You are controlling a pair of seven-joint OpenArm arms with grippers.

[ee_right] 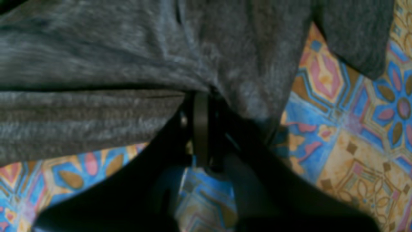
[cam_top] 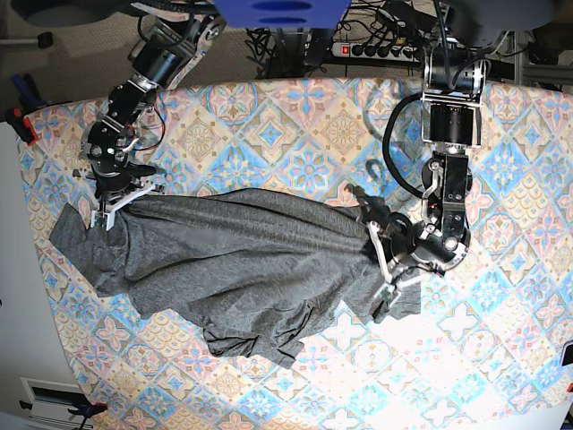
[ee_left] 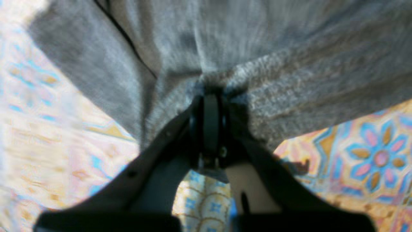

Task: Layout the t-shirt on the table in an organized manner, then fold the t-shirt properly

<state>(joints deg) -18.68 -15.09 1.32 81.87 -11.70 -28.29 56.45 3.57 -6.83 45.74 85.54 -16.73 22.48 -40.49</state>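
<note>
The dark heather-grey t-shirt [cam_top: 237, 269] hangs stretched between my two grippers, its lower part sagging in folds onto the table [cam_top: 295, 125] with its pastel tile cloth. On the right of the base view my left gripper [cam_top: 376, 235] is shut on a bunched edge of the t-shirt [ee_left: 206, 48]; its fingers [ee_left: 210, 109] pinch the cloth. At the base view's left, my right gripper [cam_top: 121, 202] is shut on the other end of the t-shirt [ee_right: 96, 64], fingers [ee_right: 201, 109] buried in a fold. A sleeve [cam_top: 76, 235] droops below it.
The patterned cloth spreads around the shirt on all sides. The table's left edge [cam_top: 31, 269] lies close to the drooping sleeve. Cables and a power strip [cam_top: 385, 49] lie beyond the table's left edge.
</note>
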